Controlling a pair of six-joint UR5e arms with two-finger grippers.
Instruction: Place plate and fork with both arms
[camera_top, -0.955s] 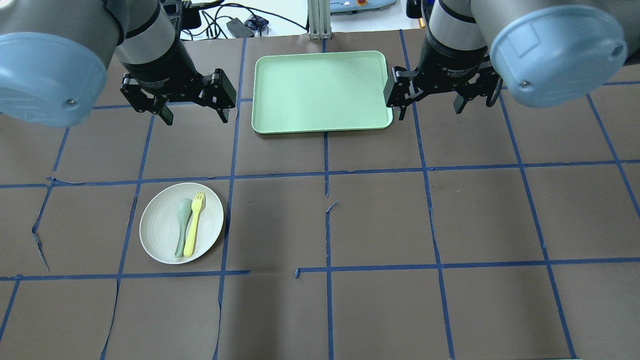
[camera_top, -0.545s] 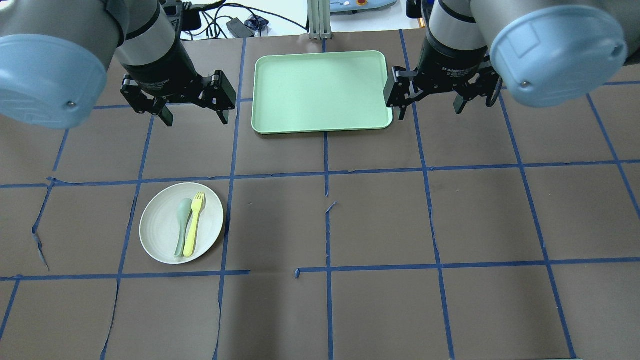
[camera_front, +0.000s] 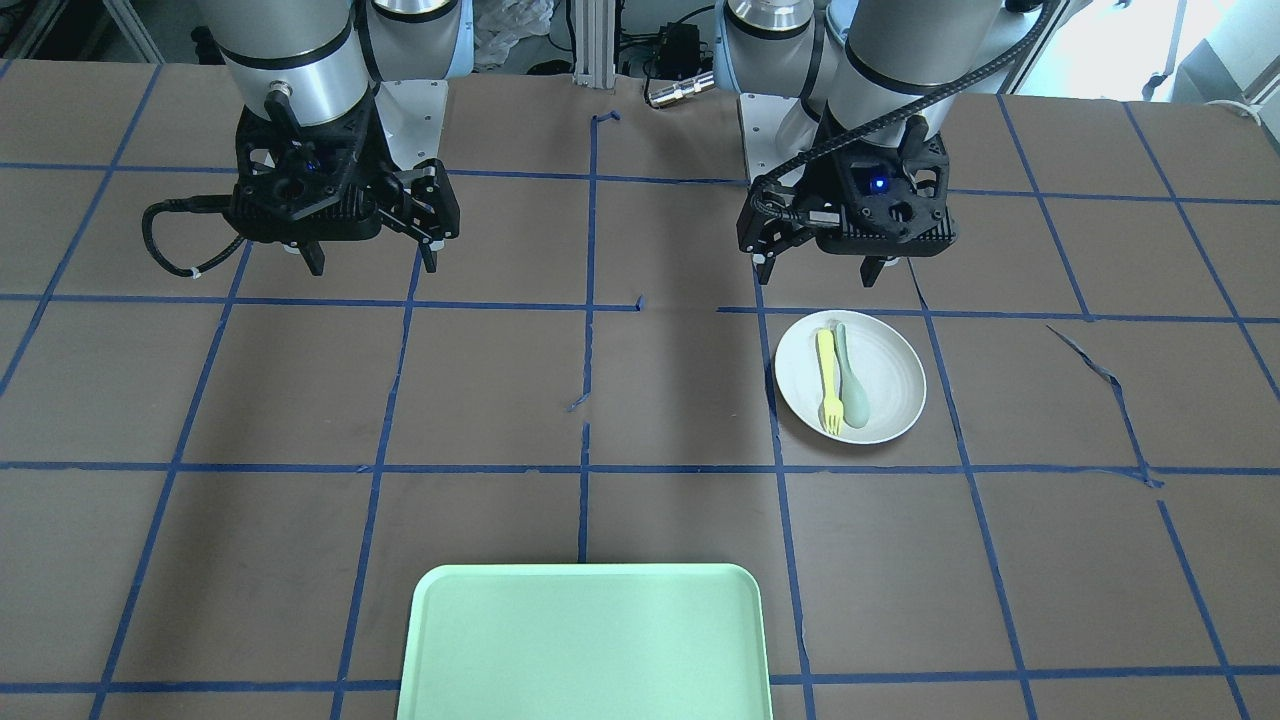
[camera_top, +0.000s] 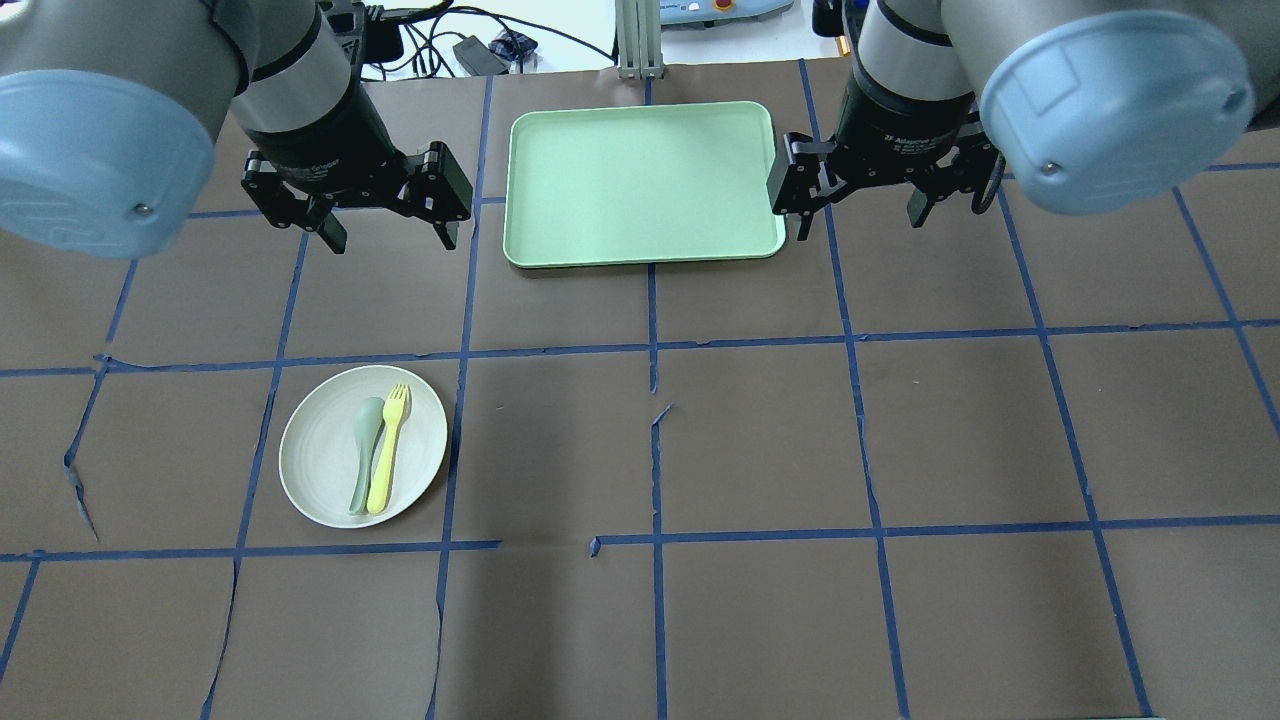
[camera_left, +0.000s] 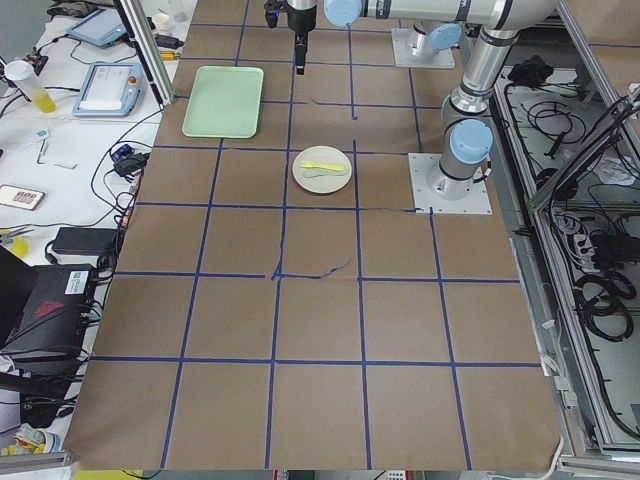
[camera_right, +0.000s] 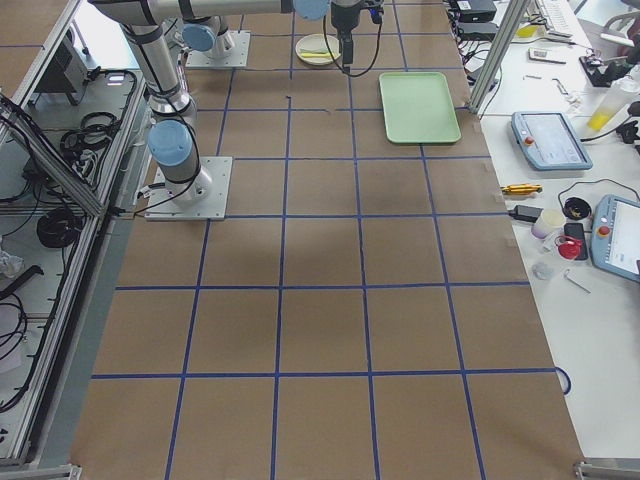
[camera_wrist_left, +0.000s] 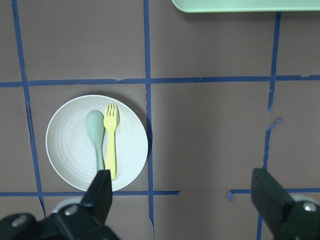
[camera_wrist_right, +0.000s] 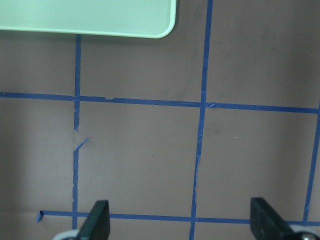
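Note:
The off-white plate (camera_top: 315, 455) lies on the table at the front left. The pale-yellow fork (camera_top: 388, 450) lies on it beside a grey-green spoon (camera_top: 365, 450). The left wrist view shows the plate (camera_wrist_left: 67, 145) and fork (camera_wrist_left: 110, 145) from above. In the front-facing view the plate (camera_front: 892, 375) and fork (camera_front: 827, 380) lie just in front of my left gripper (camera_front: 815, 273). My left gripper (camera_top: 393, 238) is open and empty, hovering high, farther back than the plate. My right gripper (camera_top: 860, 223) is open and empty, hovering by the tray's right edge.
A rectangular mint-green tray (camera_top: 640, 185) lies at the far middle of the table, between the two grippers. It also shows in the front-facing view (camera_front: 585, 640). Blue tape lines grid the brown table cover. Cables and devices lie beyond the far edge.

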